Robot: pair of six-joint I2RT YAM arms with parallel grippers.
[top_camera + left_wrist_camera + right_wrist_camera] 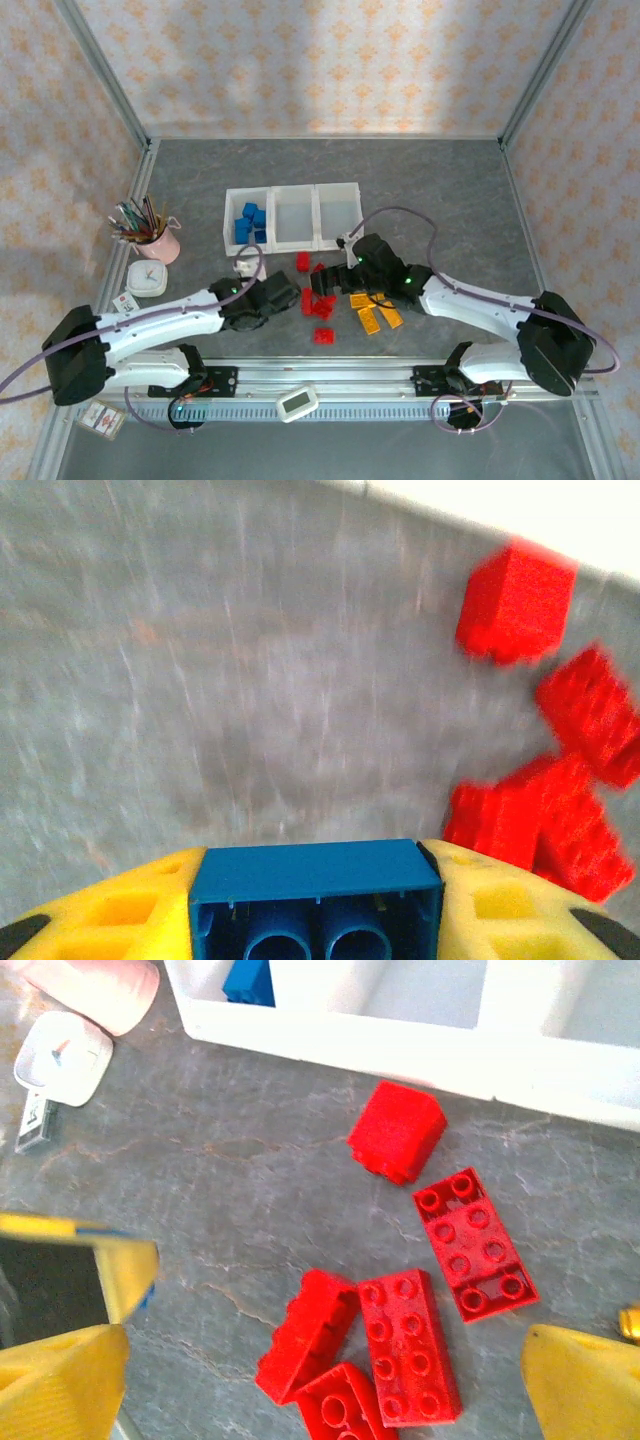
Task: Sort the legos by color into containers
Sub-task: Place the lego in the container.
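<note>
Between the yellow fingers (pixel 120 910) of the left tool (pixel 315 925), a blue lego (pixel 315 880) gripped tight, hollow underside toward the camera, over the grey desk (pixel 200 680). Just to the right of it, a loose cluster of red legos (pixel 545 820). Farther off, one more red brick (pixel 515 600) near the white wall of the containers (pixel 560 510).

On the other side, right tool (pixel 320 1380) spread wide and holding nothing, poised over the same red cluster.

From above, three joined containers in a row at mid-desk. Several blue legos (pixel 250 222) in the leftmost bin. Orange legos (pixel 375 318) flat on the desk beside the right arm. Left of the bins, a pink cup (pixel 160 245) of pencils and a small white clock (pixel 147 278).
</note>
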